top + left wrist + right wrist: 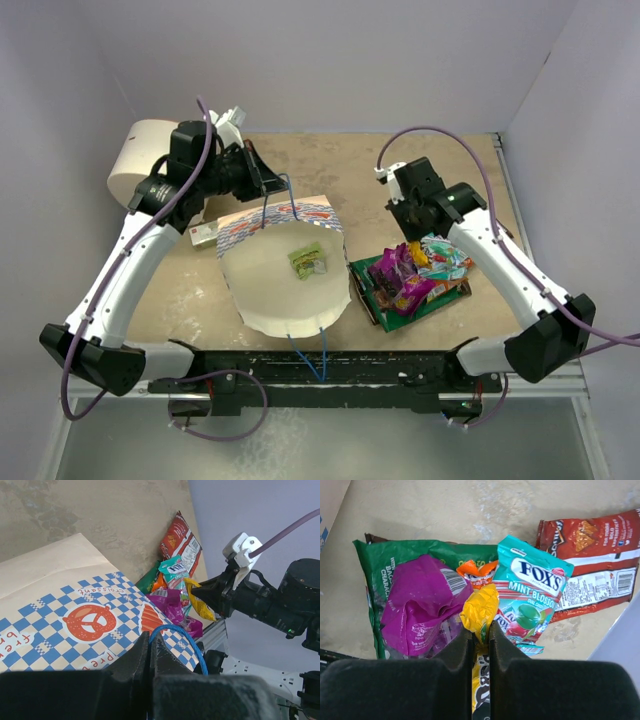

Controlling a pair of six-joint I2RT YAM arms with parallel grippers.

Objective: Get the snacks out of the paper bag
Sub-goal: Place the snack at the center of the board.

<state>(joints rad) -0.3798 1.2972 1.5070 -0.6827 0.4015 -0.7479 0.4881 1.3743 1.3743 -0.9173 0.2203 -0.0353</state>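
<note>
– snacks [415,278] first: where do they lie, reading the top view left to right?
– white cylinder [135,160] at the table's [330,170] 10 o'clock, with a small whitish box [203,235] at the 9 o'clock side of the paper bag [270,292]. the bag lies mid-table, mouth open toward the arm bases, with one small green packet [307,260] on its white inside. the others are heaped at the bag's 3 o'clock, just beside it: large green packet [395,555], magenta packet [420,605], orange packet [477,571], teal fox's packet [532,592], red-brown packet [590,550].
– and the grippers?
– left gripper [151,647], at the bag's 12 o'clock, has its fingers pressed together on the blue cord handle [175,630]. right gripper [481,630], above the heap, is clamped tight on a yellow packet [480,607], held over the magenta and teal ones.
</note>
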